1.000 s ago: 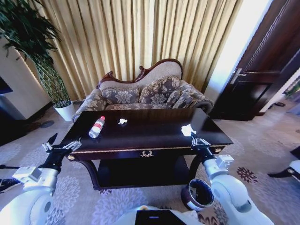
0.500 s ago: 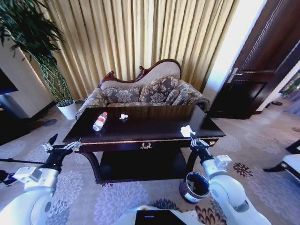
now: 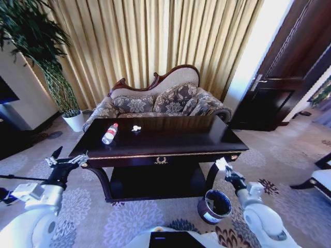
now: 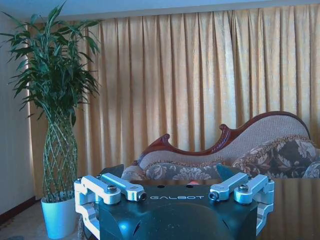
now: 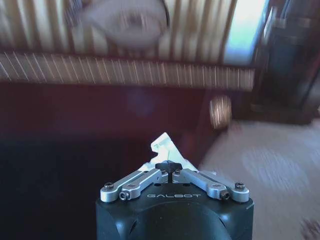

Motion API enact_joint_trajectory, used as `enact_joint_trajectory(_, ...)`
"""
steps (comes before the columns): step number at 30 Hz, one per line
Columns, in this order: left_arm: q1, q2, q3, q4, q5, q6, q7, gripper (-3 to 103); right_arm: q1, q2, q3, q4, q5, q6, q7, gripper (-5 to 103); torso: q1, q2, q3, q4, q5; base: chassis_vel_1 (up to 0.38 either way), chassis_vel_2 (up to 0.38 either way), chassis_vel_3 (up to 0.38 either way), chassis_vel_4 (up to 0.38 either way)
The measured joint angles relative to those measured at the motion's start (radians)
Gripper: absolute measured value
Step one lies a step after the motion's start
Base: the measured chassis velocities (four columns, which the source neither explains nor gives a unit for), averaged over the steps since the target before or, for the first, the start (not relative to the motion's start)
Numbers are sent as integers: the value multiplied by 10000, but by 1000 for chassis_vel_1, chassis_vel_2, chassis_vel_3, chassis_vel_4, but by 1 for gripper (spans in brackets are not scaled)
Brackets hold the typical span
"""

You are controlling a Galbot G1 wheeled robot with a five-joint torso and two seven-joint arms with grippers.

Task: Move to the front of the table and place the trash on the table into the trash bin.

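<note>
The dark glossy table point(image 3: 170, 147) with gold trim stands straight ahead. On its far left part lie a clear bottle with a red label point(image 3: 109, 133) and a small white paper wad point(image 3: 136, 128). My right gripper point(image 3: 226, 170) hangs off the table's front right corner, shut on another white paper wad point(image 3: 221, 163), above and slightly right of the round trash bin point(image 3: 214, 205) on the carpet. In the right wrist view, the gripper point(image 5: 171, 168) pinches the wad point(image 5: 166, 148) in front of the table's trim point(image 5: 125, 70). My left gripper point(image 3: 64, 161) point(image 4: 170, 176) waits open near the front left corner.
A patterned sofa point(image 3: 160, 101) stands behind the table, against gold curtains. A tall plant in a white pot point(image 3: 74, 122) is at the back left. A dark door point(image 3: 282, 88) is at the right. Patterned carpet surrounds the table.
My right gripper has come back off the table's right front area with the white wad and dropped lower, toward the bin. The head camera shifted a little earlier on. The left arm has stayed put.
</note>
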Motion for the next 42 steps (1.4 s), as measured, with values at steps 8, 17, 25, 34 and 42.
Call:
enact_joint_trajectory(8,24,8,-114,-95,-107,-9,-15,100,2260,472,-879,-5195,-1474,524,-307,0,1,0,1,0,-2,0,0,0,0)
enact_joint_trajectory(17,25,-1,-69,-180,-110,-11,-22,100,3295,775,-918,-7214,-2313,922,-63,4,1,-1,1,1,-3,0,0,0,0)
enact_joint_trajectory(25,20,27,-70,-179,-116,-33,-25,100,3213,800,-847,-7126,-2443,1018,-17,31,1,-1,0,0,-5,0,0,0,0)
enact_joint_trajectory(34,27,29,-70,-152,-116,-58,-25,100,3014,777,-738,-7014,-2412,1166,-6,63,0,0,0,0,-4,0,0,0,0)
enact_joint_trajectory(42,42,-7,-78,-175,-117,-91,-25,100,2972,788,-660,-6943,-2149,1270,-4,90,1,0,0,-1,-2,0,0,0,0)
